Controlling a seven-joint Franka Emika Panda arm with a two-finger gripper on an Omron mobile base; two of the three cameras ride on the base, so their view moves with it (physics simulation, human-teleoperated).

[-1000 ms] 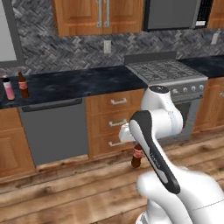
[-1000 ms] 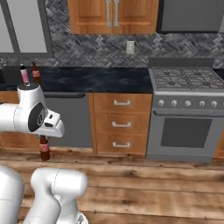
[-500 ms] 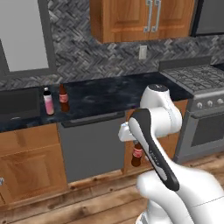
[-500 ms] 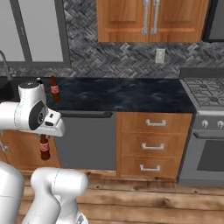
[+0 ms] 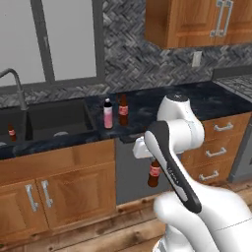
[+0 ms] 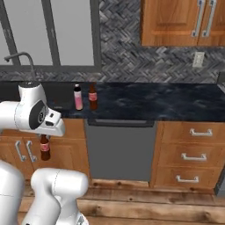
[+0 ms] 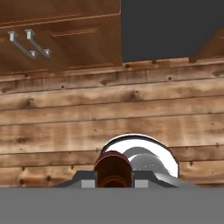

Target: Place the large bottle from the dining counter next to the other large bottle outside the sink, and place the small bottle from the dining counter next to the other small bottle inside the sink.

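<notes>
My gripper [image 5: 153, 160] [image 6: 44, 137] hangs low in front of the cabinets, shut on the neck of the small bottle [image 5: 154, 173] [image 6: 44, 147], a short brown one with a red label. In the hand view that bottle [image 7: 113, 169] sits between the fingertips, above the wood floor. On the worktop right of the sink [image 5: 54, 116] stand the pale pink bottle [image 5: 108, 113] [image 6: 78, 97] and, close beside it, the tall brown large bottle [image 5: 123, 109] [image 6: 92, 96]. Another small brown bottle [image 5: 11, 132] stands inside the basin at its left. The dining counter is out of view.
A grey gooseneck tap [image 5: 15, 83] [image 6: 24, 59] rises behind the sink. A dark dishwasher front [image 6: 121, 149] sits under the worktop, with drawers [image 6: 189, 154] to its right and cabinet doors [image 5: 59, 192] under the sink. Wood floor lies below.
The whole picture has shifted as the base moved: the stove has almost left the views and the sink and window have come in. The gripper stays shut on the small bottle.
</notes>
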